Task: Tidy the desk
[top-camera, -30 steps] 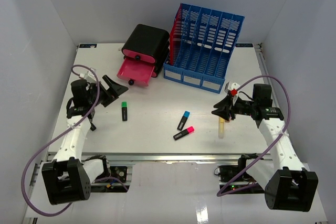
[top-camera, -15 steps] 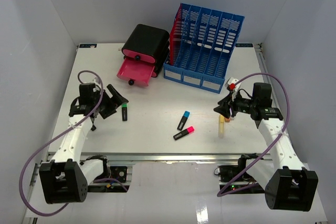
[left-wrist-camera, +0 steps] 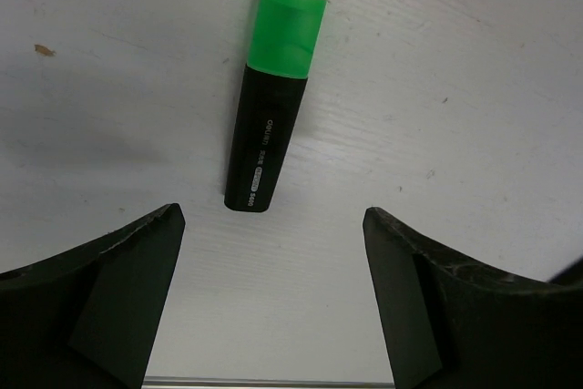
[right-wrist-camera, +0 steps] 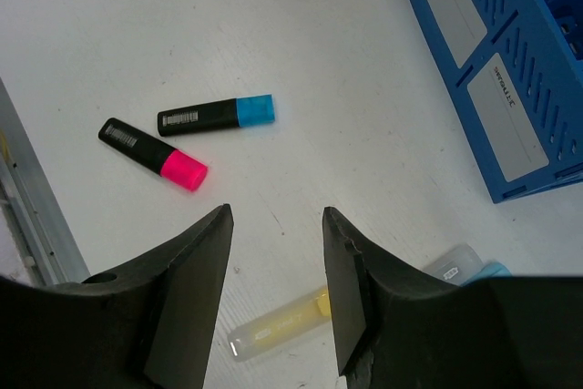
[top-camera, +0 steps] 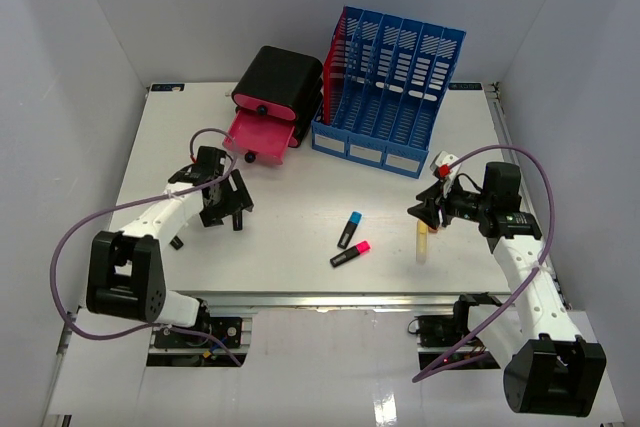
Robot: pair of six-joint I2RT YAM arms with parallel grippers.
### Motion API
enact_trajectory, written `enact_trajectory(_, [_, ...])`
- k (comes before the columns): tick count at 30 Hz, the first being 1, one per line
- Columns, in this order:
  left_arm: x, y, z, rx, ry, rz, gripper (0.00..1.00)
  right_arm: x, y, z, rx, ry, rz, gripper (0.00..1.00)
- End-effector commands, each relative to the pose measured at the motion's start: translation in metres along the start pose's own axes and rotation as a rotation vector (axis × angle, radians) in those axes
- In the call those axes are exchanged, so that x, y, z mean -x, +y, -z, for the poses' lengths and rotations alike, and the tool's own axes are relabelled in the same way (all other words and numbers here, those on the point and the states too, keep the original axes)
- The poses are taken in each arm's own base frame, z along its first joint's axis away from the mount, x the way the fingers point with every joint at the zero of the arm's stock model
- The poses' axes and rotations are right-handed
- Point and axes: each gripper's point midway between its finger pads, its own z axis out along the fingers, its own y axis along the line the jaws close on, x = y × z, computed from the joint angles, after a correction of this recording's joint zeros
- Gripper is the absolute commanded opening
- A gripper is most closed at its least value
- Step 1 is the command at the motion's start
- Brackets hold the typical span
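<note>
You are at the start of the job, by the look of it: nothing seems to have been put away yet. At least five pens or highlighters lie loose on the desk (top-camera: 300,162), while the blue file rack (top-camera: 390,87) and the black box with its pink drawer (top-camera: 262,135) pulled out stand at the far side.

Your left gripper (left-wrist-camera: 271,225) is spread wide and holds nothing. The green highlighter (left-wrist-camera: 273,134) lies flat just ahead of it, in line with the gap between the fingers, with its cap pointing away from the hand. Neither finger touches it.

Your right gripper (right-wrist-camera: 276,214) has its fingers only narrowly apart, and it is empty too. The yellow highlighter (right-wrist-camera: 282,325) lies just under and behind its fingertips. The blue highlighter (right-wrist-camera: 217,114) and the pink highlighter (right-wrist-camera: 153,152) lie close together farther ahead of it and to its left.

All of them need collecting, and I judge the green one to be your nearest pick.
</note>
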Motion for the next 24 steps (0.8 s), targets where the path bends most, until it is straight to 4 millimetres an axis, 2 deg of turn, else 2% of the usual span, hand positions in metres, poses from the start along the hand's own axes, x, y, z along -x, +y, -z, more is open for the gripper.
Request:
enact_trajectory(1, [0.022, -0.002, -0.007, 0.062, -0.059, -0.046, 0.89, 0.001, 0.004, 0.0, 0.018, -0.015, 0.024, 0.51])
enact_trajectory(3, [0.022, -0.002, -0.012, 0.071, -0.056, -0.056, 0.87, 0.0, 0.004, 0.0, 0.019, -0.012, 0.021, 0.51])
enact_trajectory(11, [0.032, -0.006, -0.033, 0.115, -0.048, -0.124, 0.68, -0.003, 0.002, -0.001, 0.022, -0.004, 0.007, 0.51])
enact_trajectory(20, [0.027, 0.004, -0.049, 0.181, -0.029, -0.158, 0.64, -0.005, 0.001, -0.001, 0.026, -0.008, -0.005, 0.51])
enact_trajectory(24, [0.023, 0.005, -0.051, 0.178, -0.028, -0.161, 0.57, -0.006, 0.0, -0.001, 0.025, -0.004, -0.01, 0.51])
